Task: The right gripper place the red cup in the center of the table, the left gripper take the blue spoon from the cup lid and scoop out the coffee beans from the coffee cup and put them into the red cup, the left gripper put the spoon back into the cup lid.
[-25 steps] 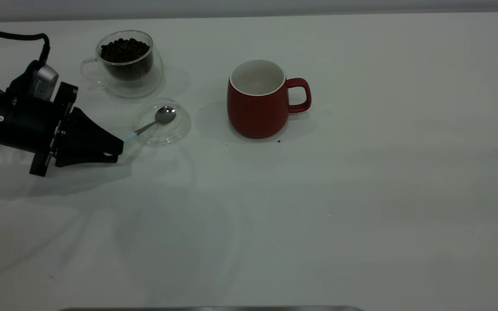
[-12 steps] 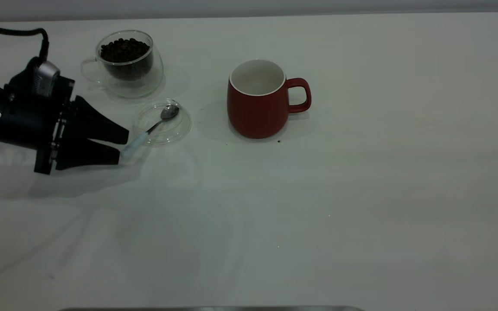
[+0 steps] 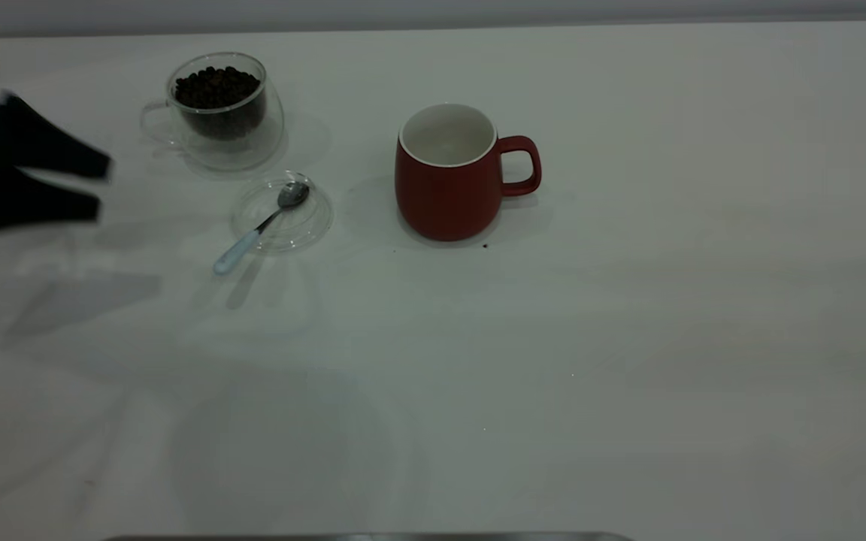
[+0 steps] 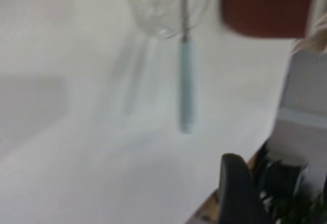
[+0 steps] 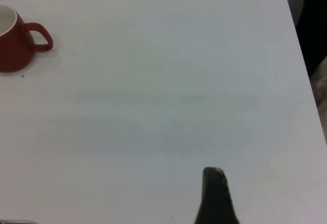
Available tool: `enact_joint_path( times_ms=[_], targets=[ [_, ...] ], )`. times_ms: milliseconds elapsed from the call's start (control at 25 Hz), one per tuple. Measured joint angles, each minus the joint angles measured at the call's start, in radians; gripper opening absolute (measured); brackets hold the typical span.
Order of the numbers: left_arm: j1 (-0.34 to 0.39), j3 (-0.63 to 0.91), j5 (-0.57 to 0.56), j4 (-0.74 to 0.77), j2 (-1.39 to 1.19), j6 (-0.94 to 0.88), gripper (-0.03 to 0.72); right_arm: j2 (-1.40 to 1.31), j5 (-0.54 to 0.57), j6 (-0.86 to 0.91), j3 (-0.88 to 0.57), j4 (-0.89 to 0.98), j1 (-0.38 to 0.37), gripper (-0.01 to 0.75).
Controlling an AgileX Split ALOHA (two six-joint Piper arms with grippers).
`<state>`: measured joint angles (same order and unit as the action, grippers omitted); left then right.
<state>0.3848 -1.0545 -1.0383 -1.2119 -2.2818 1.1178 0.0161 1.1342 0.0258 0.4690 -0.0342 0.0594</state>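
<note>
The black wedge-shaped left gripper (image 3: 95,186) stood at the left edge of the broad white table (image 3: 628,338), its two fingers parted with a plain gap between them and nothing held. Well out beyond its tips lay the small blue spoon (image 3: 261,225) — shiny metal bowl resting in the round clear glass cup lid (image 3: 282,211), pale blue handle sticking out over the rim toward the gripper, its end apparently raised off the tabletop, though I could not be sure from where I stood. Beyond the lid, a little farther back, sat the clear double-walled glass coffee cup (image 3: 215,111) with its heap of dark coffee beans (image 3: 216,86). Farther from the gripper still, past the lid, the rounded dark-red cup (image 3: 449,174) stood upright, handle pointing away. Of the right gripper (image 5: 214,196) only one dark finger showed — open or closed, I cannot tell.
</note>
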Motion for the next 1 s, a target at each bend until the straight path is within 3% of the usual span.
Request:
enact_joint_path(
  times_ms=[200, 320, 440, 560, 760, 880, 1000],
  targets=[
    [0.022, 0.001, -0.086, -0.117, 0.239, -0.015, 0.456, 0.0, 0.0, 0.0, 0.0, 0.0, 0.0, 0.573],
    [0.022, -0.012, -0.092, -0.111, 0.446, -0.109, 0.452, 0.0, 0.0, 0.0, 0.0, 0.0, 0.0, 0.573],
    [0.022, -0.066, -0.027, 0.103, 0.66, -0.316, 0.426, 0.0, 0.0, 0.0, 0.0, 0.0, 0.0, 0.573],
    [0.022, -0.105, 0.021, 0.423, 0.845, -0.555, 0.396, 0.0, 0.0, 0.0, 0.0, 0.0, 0.0, 0.573],
    [0.017, -0.111, -0.006, 0.864, 1.044, -0.875, 0.39, 0.0, 0.0, 0.0, 0.0, 0.0, 0.0, 0.573],
    [-0.035, -0.111, -0.05, 0.965, 1.097, -0.962, 0.388, 0.0, 0.0, 0.0, 0.0, 0.0, 0.0, 0.573],
    [-0.175, -0.111, -0.052, 0.976, 1.147, -0.962, 0.388, 0.0, 0.0, 0.0, 0.0, 0.0, 0.0, 0.573]
  ],
)
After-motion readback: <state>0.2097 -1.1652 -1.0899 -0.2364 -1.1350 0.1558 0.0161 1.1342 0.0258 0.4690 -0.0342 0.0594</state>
